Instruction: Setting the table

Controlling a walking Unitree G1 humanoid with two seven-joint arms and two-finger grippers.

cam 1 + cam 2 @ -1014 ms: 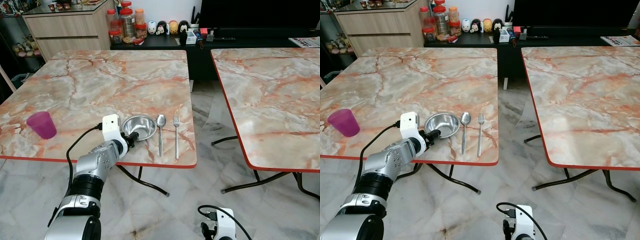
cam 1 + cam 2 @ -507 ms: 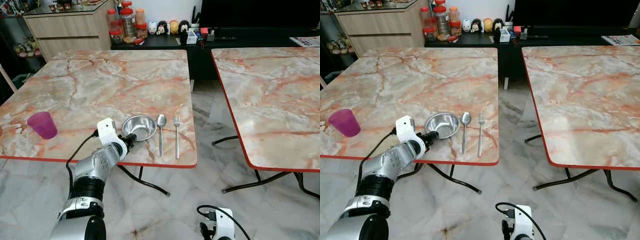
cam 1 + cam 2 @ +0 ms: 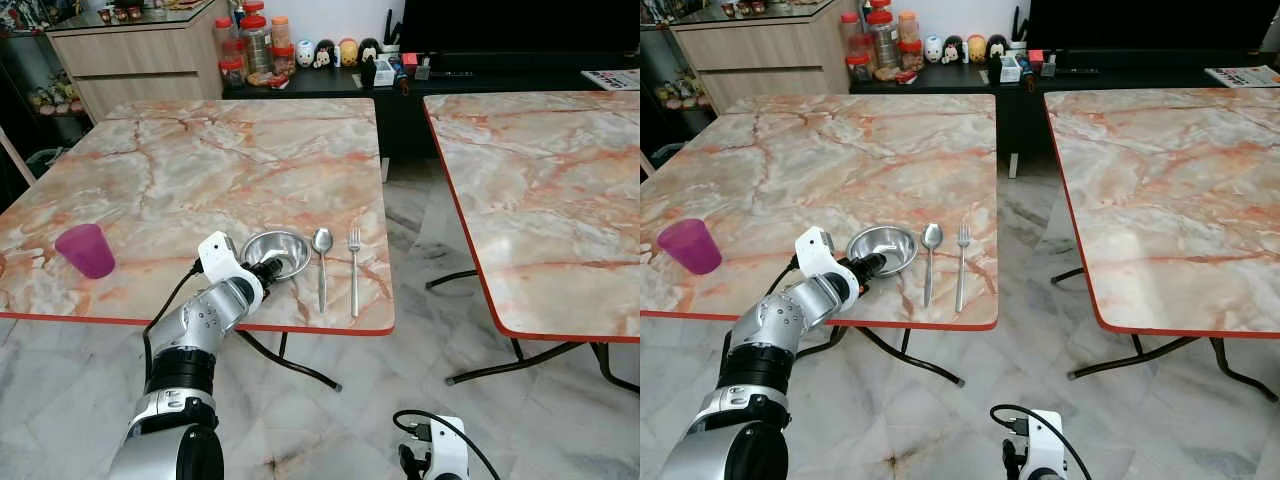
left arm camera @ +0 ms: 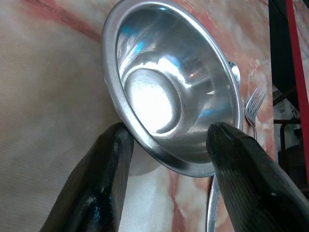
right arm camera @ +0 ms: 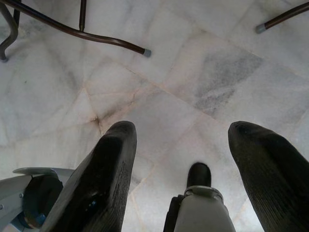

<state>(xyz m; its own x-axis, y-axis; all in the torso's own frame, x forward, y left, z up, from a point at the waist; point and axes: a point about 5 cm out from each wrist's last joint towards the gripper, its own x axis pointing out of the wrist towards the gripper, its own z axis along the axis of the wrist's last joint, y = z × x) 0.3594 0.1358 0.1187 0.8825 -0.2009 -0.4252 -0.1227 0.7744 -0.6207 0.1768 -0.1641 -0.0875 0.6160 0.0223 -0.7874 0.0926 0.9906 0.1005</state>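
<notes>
Two jaws flanking bowl (image 4: 169,96) rim

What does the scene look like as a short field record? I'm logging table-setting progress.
surface: marble-pattern table with red edge
bowl: steel bowl near the front edge, upright
left hand: left hand open, fingers either side of the bowl's near rim
spoon: spoon just right of the bowl
fork: fork right of the spoon, parallel to it
cup: purple cup at the table's left, apart from the setting
right hand: right hand open, hanging idle above the floor
</notes>
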